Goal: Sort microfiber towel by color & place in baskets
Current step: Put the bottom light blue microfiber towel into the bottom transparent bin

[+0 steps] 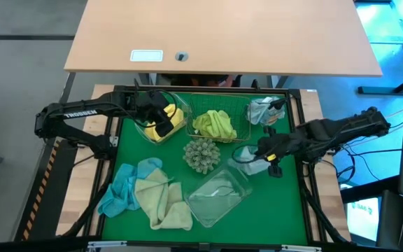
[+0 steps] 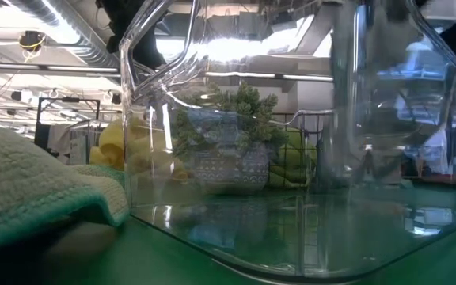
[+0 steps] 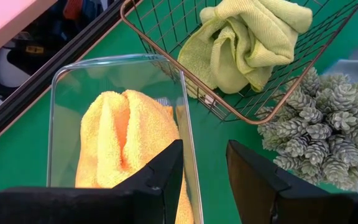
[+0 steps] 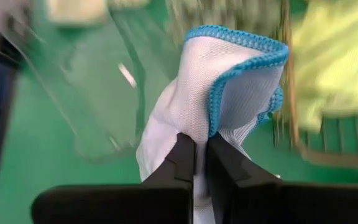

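Because our right gripper [image 4: 201, 155] has its two fingers pinched tight on a fold of the light blue towel [image 4: 219, 93], we can see how this cloth behaves — it is soft and floppy, and it sags down around the fingers. We think it is very light and will not break. It may slip a bit, so a pinch on a thick fold or on the stitched blue edge looks like the best place to hold it. That towel sits near the right side of the green mat [image 1: 128, 150], just beside the empty clear tub [image 1: 219, 196] at the front.

Our left gripper [image 3: 204, 168] hangs over the other clear tub [image 3: 73, 81] at the back left. Its fingers stand partly apart, but we cannot tell if they touch the tub's wall. A yellow towel [image 3: 120, 137] lies inside that tub. A lime green towel [image 1: 215, 124] lies in the wire basket [image 1: 242, 133] next to it. More towels wait at the front left — a blue one [image 1: 121, 185] and a pale one [image 1: 163, 203], touching each other. Another pale bit of cloth [image 1: 261, 110] lies at the back right, and we cannot tell if it is in the basket or beside it.

The spiky ball [image 1: 201, 154] sits in the middle. From the low view, the clear tub fills most of the picture, but we can see through it.
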You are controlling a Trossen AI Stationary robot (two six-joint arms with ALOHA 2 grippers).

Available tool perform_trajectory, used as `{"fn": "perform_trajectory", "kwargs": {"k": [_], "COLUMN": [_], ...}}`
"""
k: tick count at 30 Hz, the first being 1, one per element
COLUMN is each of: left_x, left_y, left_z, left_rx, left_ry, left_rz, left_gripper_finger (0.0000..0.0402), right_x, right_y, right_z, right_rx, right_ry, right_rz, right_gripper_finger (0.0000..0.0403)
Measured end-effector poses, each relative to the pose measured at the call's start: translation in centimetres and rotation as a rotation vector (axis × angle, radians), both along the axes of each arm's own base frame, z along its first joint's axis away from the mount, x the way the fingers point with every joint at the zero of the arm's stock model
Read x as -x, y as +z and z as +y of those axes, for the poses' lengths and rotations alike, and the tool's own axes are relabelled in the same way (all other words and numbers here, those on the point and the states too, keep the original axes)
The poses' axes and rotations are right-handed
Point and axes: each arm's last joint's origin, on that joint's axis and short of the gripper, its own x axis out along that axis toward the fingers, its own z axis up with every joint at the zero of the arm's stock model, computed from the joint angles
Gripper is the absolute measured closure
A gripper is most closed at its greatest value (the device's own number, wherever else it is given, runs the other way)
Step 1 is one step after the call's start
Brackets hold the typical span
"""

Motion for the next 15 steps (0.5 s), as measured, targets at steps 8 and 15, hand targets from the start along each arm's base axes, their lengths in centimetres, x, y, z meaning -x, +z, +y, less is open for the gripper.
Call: {"fn": "perform_trajectory", "kwargs": {"k": [8,15], "left_x": [0.0,0.0], "left_y": [0.0,0.0], "left_z": [0.0,0.0], "left_rx": [0.000,0.000], "left_ry": [0.000,0.000], "left_rz": [0.000,0.000], "left_gripper_finger": [0.0285,0.0285], "right_x": [-0.8,-1.8], "right_y": [4.9,6.4], "right_z": [0.3,0.8], "right_rx": [-0.003,-0.076], "right_ry": [0.090,0.159], "right_rz": [-0.284,-0.435], "right_gripper_finger": [0.0387,0.0385]}}
